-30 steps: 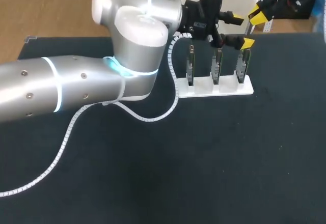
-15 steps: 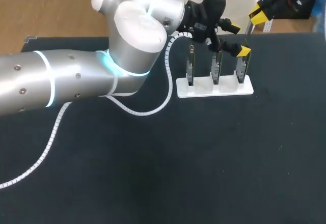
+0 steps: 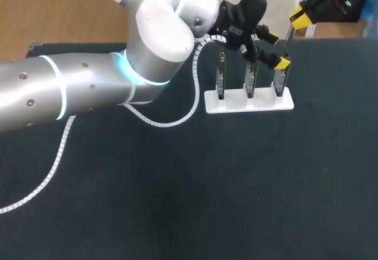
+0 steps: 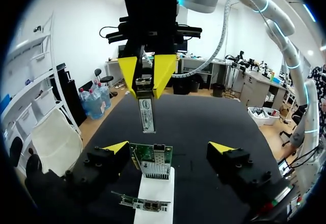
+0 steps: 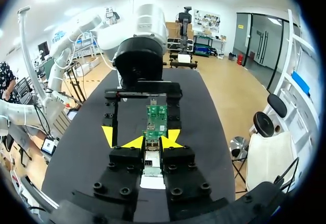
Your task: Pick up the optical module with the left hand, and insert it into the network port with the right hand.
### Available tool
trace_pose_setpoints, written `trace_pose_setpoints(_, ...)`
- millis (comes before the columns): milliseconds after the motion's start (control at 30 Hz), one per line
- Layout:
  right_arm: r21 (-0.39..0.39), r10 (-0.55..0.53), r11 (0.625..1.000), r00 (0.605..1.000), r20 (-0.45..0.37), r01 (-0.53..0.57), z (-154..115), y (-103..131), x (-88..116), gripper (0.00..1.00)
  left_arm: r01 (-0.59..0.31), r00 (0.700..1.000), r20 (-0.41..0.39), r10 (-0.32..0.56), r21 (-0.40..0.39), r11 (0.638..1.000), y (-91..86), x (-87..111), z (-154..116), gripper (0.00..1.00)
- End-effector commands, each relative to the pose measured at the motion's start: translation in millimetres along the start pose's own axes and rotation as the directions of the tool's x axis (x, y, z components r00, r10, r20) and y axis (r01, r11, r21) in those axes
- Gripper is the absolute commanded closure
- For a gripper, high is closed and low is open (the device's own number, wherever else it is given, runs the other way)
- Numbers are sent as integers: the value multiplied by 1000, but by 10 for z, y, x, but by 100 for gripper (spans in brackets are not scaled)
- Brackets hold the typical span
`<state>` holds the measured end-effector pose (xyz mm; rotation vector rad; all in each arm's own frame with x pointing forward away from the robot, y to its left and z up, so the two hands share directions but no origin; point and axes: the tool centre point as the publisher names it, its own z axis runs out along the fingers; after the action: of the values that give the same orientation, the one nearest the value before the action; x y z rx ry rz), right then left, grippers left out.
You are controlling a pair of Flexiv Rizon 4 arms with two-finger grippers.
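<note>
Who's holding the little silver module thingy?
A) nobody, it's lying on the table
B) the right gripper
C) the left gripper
B: the right gripper pinches the optical module between both yellow fingers, while the left gripper is open, holding nothing.

Black table [image 3: 236, 183], white stand [image 3: 236, 101], green circuit boards [image 4: 153, 159], seemingly silver optical module [image 4: 146, 113].
</note>
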<state>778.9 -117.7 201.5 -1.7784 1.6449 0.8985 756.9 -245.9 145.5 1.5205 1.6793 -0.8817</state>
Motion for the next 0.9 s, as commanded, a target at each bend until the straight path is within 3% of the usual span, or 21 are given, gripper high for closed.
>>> trace_pose_setpoints(33,10,-2,1000,1000,-3,2,10,48,-3,100,8,1000,-24,-8,-1,1000,24,9,14,0)
trace_pose_setpoints(900,10,6,1000,1000,-11,-6,49,36,32,100,28,998,-64,-27,9,1000,33,74,39,0)
